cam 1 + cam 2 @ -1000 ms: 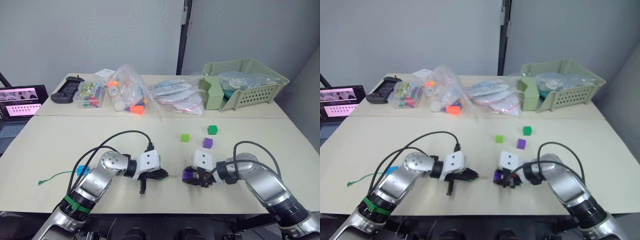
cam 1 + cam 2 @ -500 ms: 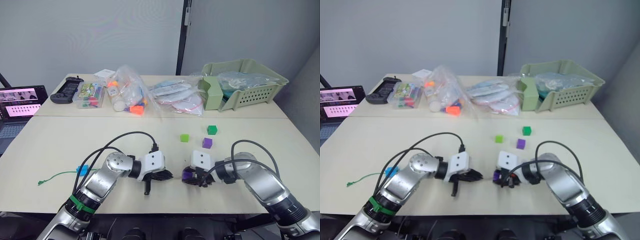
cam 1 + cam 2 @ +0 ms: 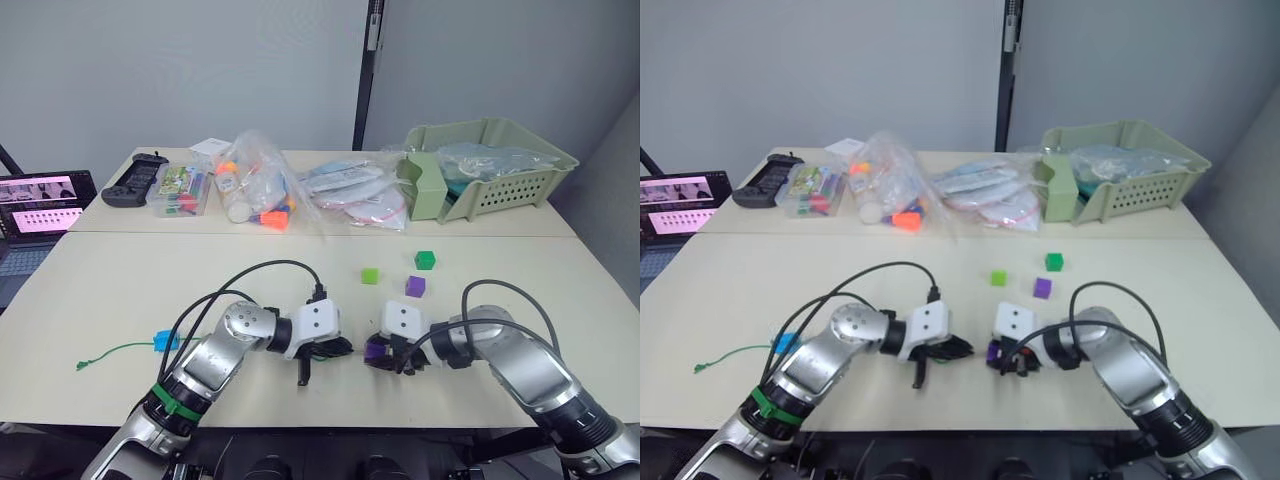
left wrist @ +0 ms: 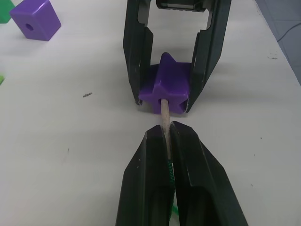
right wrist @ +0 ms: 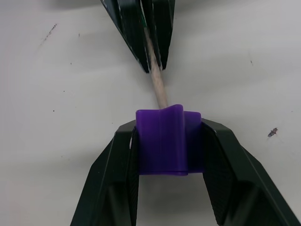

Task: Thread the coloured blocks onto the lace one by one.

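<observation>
Left wrist view has the good angle: the lace's (image 4: 165, 114) pale stiff tip is just poking into the hole of a purple block (image 4: 166, 84), near the front edge of the tabletop (image 3: 110, 290). The left pincer (image 4: 169, 141) is clenched on the lace, the right pincer (image 5: 169, 136) is grasping that purple block from both sides. So I'd say the second block is only starting. A blue block (image 3: 164, 340) sits back along the green string toward the left edge, looks threaded but can't be sure. Still loose mid-tabletop: light green block (image 3: 370, 275), dark green block (image 3: 425, 259), other purple block (image 3: 415, 286). Whether the tip has come out the far side is hidden.
</observation>
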### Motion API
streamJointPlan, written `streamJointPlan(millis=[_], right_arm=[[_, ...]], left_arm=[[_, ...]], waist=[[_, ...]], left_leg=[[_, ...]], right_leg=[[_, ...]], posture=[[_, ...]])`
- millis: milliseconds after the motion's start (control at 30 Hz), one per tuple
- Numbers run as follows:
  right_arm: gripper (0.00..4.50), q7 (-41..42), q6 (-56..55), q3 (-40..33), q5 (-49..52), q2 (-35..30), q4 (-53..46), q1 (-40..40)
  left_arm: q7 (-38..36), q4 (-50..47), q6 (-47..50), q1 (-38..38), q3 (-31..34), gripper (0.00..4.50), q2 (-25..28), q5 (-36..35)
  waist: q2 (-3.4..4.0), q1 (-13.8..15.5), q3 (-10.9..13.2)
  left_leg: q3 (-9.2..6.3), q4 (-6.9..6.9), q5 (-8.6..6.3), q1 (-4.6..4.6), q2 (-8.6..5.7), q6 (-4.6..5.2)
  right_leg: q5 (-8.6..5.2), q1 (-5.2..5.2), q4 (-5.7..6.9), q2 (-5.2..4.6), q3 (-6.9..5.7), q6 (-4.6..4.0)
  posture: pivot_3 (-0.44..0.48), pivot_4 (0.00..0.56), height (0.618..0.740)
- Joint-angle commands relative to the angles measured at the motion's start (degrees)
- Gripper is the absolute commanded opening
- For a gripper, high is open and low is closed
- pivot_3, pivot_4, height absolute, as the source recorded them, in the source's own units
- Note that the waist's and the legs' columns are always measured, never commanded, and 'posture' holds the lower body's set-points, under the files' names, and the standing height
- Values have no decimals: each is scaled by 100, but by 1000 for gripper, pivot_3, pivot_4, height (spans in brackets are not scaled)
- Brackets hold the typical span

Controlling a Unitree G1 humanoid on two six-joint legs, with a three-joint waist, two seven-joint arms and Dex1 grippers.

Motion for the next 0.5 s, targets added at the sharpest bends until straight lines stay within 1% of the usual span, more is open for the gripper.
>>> streamJointPlan(millis=[33,233,367,500], right_arm=[[1324,-50,216,83,1,-31,-47,123],[1324,-101,326,51,-12,-22,-122,185],[1324,-136,390,28,0,-15,-176,210],[1324,-161,426,9,3,-16,-218,247]], left_arm=[[-19,-10,-176,-257,-244,0,-392,-41],[-69,352,-230,-315,-456,0,-905,-68],[-158,456,-196,-322,-442,0,-1048,-109],[-213,472,-207,-340,-437,0,-1009,-58]], waist=[[0,21,0],[0,131,-1],[0,137,-1],[0,138,-1]], left_leg=[[-1,0,0,0,-3,0],[-3,8,0,12,-11,0],[-4,14,0,11,-17,0],[-5,13,0,10,-18,0]], right_leg=[[0,2,0,-2,0,0],[2,31,-20,-8,-2,8],[8,35,-26,-13,-2,18],[8,35,-27,-15,-2,19]], posture=[[0,150,740],[0,150,740],[0,150,740],[0,150,740]])
